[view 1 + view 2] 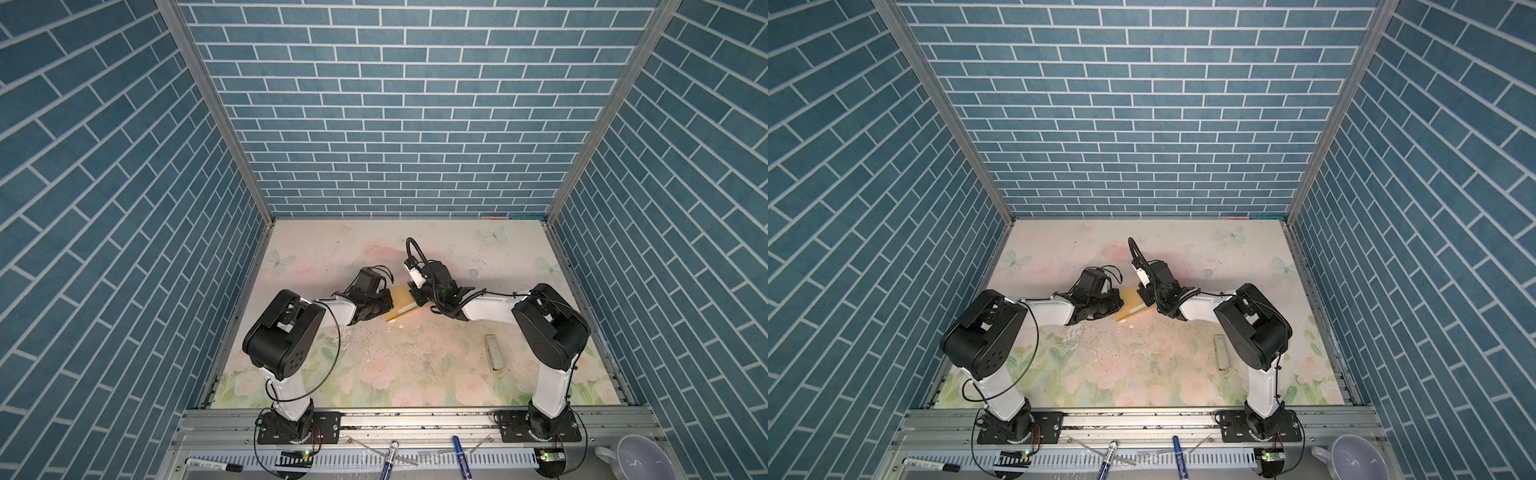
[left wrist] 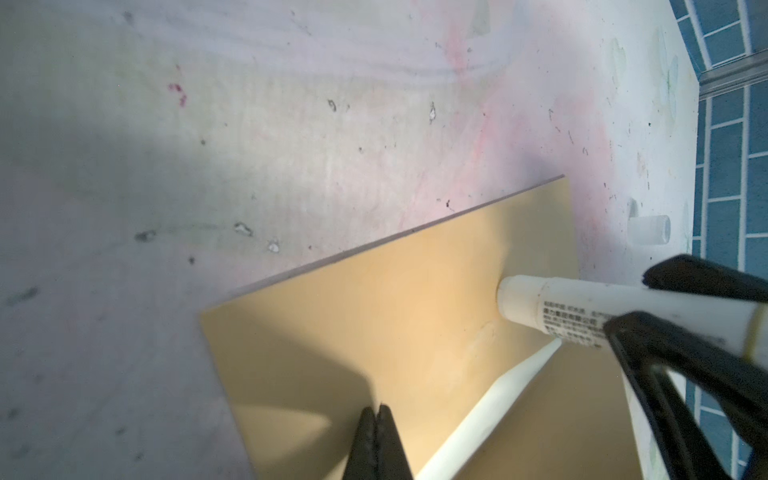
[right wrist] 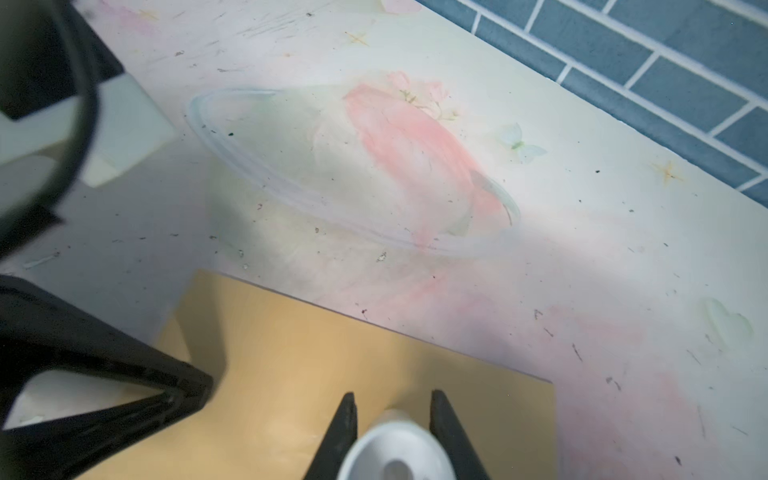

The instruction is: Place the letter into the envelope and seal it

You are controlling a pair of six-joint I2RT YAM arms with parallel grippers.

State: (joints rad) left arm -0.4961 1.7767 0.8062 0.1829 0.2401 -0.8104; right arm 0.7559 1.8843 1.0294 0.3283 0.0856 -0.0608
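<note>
Right gripper (image 3: 392, 395) is clamped on a white glue stick (image 2: 561, 307), one finger on each side of the tube. The stick's round end touches the envelope (image 2: 374, 332) near one short edge. Left gripper (image 2: 376, 409) has its fingers pressed together with nothing between them. Its tips sit at the envelope's surface, but whether they actually press down cannot be told. In both top views the envelope (image 1: 402, 297) lies flat on the table (image 1: 415, 365) between the two grippers. The letter shows in no view, so whether it is already inside cannot be told. A white pointed strip (image 2: 490, 399) crosses the envelope; what it is stays unclear.

Likely trouble:
- If the left tips are not really pinning the paper, a drag of the stick could slide or buckle the envelope.
- The tube is round and smooth, so a sideways push could make it twist or slip in the jaws.
- Too steep or too hard a press could crease the paper, or run glue off the edge onto the table.
- Glue laid away from where the flap lands would give a weak seal.

Writing: several lines of small black print run along the tube, seemingly Chinese characters, too blurred to read. The envelope's face is blank.
</note>
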